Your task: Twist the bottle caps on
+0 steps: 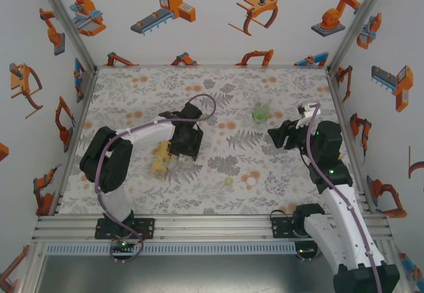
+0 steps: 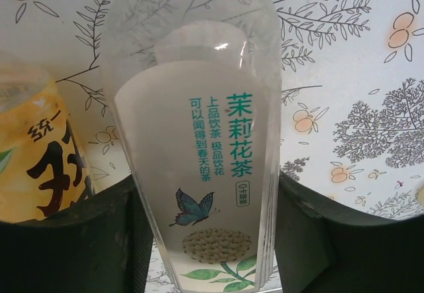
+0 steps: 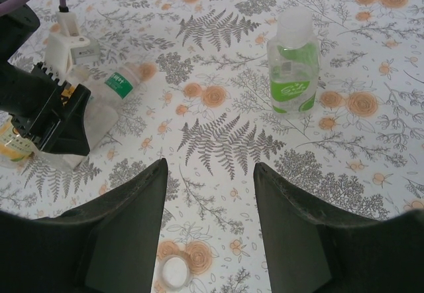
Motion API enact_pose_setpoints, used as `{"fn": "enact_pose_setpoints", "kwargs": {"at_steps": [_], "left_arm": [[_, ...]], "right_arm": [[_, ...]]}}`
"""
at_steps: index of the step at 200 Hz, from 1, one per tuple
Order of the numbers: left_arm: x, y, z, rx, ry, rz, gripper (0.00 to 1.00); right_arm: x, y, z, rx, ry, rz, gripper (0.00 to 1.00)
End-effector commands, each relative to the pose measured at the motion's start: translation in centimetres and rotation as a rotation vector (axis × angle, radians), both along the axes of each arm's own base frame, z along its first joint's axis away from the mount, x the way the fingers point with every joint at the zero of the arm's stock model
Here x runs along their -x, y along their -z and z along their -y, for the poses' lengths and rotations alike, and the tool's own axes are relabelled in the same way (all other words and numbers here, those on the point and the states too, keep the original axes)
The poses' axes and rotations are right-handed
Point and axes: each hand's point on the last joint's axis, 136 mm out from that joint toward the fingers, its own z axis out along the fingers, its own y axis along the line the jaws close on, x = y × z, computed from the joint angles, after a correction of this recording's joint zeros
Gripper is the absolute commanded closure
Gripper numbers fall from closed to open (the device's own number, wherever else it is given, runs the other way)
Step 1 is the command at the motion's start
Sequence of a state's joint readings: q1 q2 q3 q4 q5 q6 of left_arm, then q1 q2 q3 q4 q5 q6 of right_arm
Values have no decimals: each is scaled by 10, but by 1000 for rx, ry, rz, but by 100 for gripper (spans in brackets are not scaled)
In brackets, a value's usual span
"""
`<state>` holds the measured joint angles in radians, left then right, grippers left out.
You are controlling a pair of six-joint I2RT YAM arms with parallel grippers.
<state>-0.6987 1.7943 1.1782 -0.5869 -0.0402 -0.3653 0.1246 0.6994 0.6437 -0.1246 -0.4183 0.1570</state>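
We've got the clear bottle (image 2: 212, 160) between the black fingers (image 2: 73, 246) of the left gripper (image 2: 212, 193): white label, teal lettering, a blue butterfly, green leaves low down. Just left of those fingers, the juice bottle (image 2: 33, 154) shows yellow-orange with bold black characters. Ahead of the right gripper (image 3: 211, 167), black too, the short bottle (image 3: 293, 74) is bright green under a pale top. Close by its fingers sits a white cap (image 3: 174, 271). The tablecloth (image 3: 218, 28) is white, with grey ferns and orange blossoms.
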Motion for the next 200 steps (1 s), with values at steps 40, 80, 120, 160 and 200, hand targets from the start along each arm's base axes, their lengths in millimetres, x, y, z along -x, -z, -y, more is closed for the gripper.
{"fn": "enact_pose_setpoints", "kwargs": {"at_steps": [40,80,120,160,200], "left_arm": [[-6,-56,15,88,110,128,52],[2,-102,24,153,206,250,55],[14,-155,28,276,301,422,65],[32,-204,25,375,408,605,70],[47,-240,16,430,459,745,73]], "right_arm": [[-2,-55,0,-28,1,81,51],[-13,-75,-5,-181,17,-40,59],[-24,-93,-7,-302,54,-177,64],[-32,-100,-14,-425,67,-315,67],[-34,-91,-27,-451,21,-428,73]]}}
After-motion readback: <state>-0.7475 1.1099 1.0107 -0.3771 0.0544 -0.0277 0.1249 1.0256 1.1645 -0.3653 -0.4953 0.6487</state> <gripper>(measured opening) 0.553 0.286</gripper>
